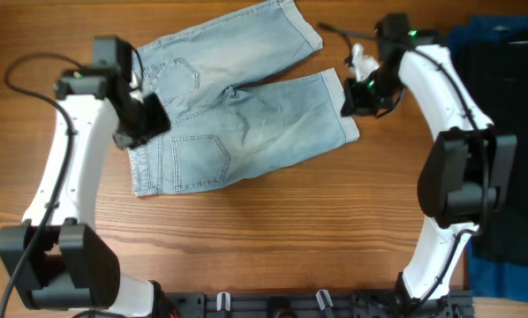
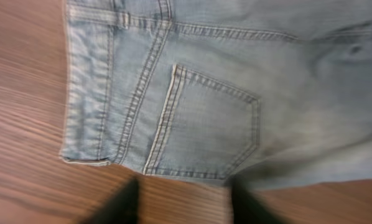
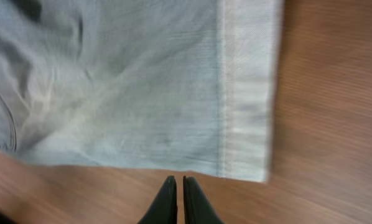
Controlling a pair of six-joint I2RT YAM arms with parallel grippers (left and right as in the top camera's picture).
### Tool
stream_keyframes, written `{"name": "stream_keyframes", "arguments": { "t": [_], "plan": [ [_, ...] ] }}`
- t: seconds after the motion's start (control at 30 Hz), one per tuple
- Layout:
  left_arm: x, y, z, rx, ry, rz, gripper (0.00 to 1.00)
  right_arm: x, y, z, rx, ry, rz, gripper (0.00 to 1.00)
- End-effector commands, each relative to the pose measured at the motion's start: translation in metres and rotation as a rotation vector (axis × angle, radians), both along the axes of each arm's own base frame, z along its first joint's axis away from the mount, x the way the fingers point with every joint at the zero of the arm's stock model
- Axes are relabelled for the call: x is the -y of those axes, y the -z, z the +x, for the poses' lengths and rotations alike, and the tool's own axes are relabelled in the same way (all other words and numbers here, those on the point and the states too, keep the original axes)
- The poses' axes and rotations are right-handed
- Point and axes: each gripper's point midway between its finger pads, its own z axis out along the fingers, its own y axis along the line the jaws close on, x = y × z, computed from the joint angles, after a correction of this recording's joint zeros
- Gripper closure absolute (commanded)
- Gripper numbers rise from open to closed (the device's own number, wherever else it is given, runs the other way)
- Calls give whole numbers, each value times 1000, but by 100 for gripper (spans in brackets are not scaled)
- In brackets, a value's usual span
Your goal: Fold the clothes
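The pale light-blue denim shorts point(image 1: 237, 110) lie flat on the wooden table, back pockets up, waistband at the left, two cuffed legs spread toward the right. My left gripper point(image 1: 145, 119) hovers over the waistband end; in the left wrist view its open fingers point(image 2: 186, 202) sit above bare wood just off the shorts' edge, near a back pocket point(image 2: 201, 127). My right gripper point(image 1: 350, 99) is by the lower leg's cuff; in the right wrist view its shut, empty fingers point(image 3: 179, 186) sit just off the leg edge beside the cuffed hem point(image 3: 248, 93).
A royal-blue garment point(image 1: 502, 40) and a large black garment point(image 1: 511, 185) lie at the table's right side. Bare wood extends in front of the shorts.
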Motion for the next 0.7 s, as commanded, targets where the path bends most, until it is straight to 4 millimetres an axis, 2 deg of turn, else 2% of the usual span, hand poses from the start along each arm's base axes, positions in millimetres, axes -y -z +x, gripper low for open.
{"name": "stream_keyframes", "arguments": {
  "t": [0.0, 0.03, 0.07, 0.23, 0.37, 0.47, 0.57, 0.67],
  "plan": [
    [22, 57, -30, -113, -43, -61, 92, -18, 20, -18, -52, 20, 25, 96],
    [29, 67, -33, -113, -32, -83, 96, -18, 24, -18, -54, 36, 21, 96],
    [38, 82, -39, -115, -22, -106, 96, -15, 33, -17, -51, 64, 1, 96],
    [44, 106, -51, -119, -11, -95, 96, -4, 54, -10, -18, 141, -68, 96],
    [29, 118, -50, -98, -74, -5, 96, 10, 67, -5, 7, 222, -142, 96],
    [15, 126, -50, -76, -129, 72, 96, 13, 74, -5, 12, 247, -154, 96],
    [0, 135, -54, -62, -172, 147, 96, 25, 83, -19, -39, 314, -224, 96],
    [-5, 140, -56, -55, -176, 172, 96, 38, 85, -35, -108, 395, -305, 96]
  ]
}}
